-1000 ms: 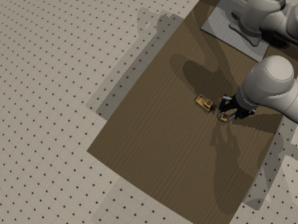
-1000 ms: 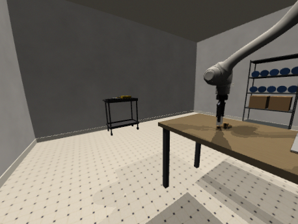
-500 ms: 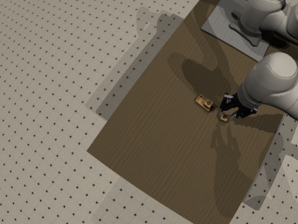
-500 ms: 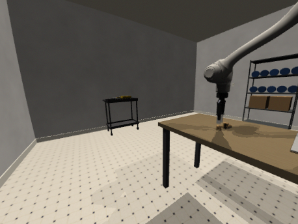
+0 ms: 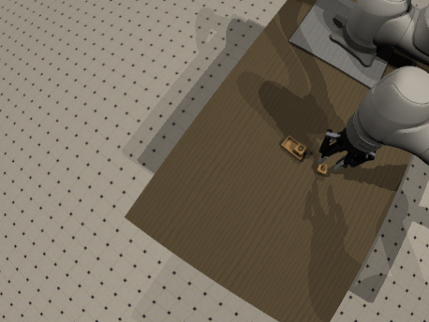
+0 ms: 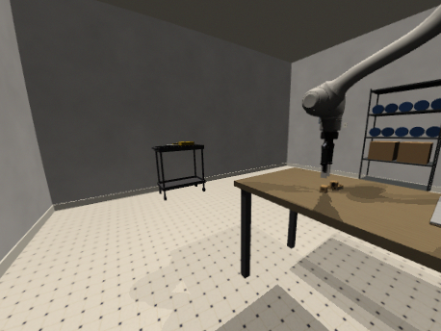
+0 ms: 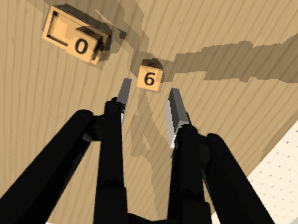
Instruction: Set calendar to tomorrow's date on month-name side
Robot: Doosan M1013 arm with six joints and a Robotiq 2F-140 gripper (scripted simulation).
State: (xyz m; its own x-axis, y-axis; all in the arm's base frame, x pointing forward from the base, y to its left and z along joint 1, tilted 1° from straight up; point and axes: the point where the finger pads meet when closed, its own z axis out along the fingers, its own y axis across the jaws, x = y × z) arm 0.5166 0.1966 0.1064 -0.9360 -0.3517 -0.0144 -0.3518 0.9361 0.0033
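A small wooden tray lies flat on the brown table; it also shows in the wrist view. One cube showing 0 stands in the tray's right half, and the left half is empty. A second cube showing 6 on top lies on the table outside the tray, in the top view just to its lower right. My gripper hangs above this cube, pointing down, its fingers partly apart with nothing between them. It shows in the top view and the exterior view. The month name is not visible.
The arm's base stands on a grey plate at the table's far corner. The table edge runs close to the right of the gripper. A black cart and a shelf rack stand off the table.
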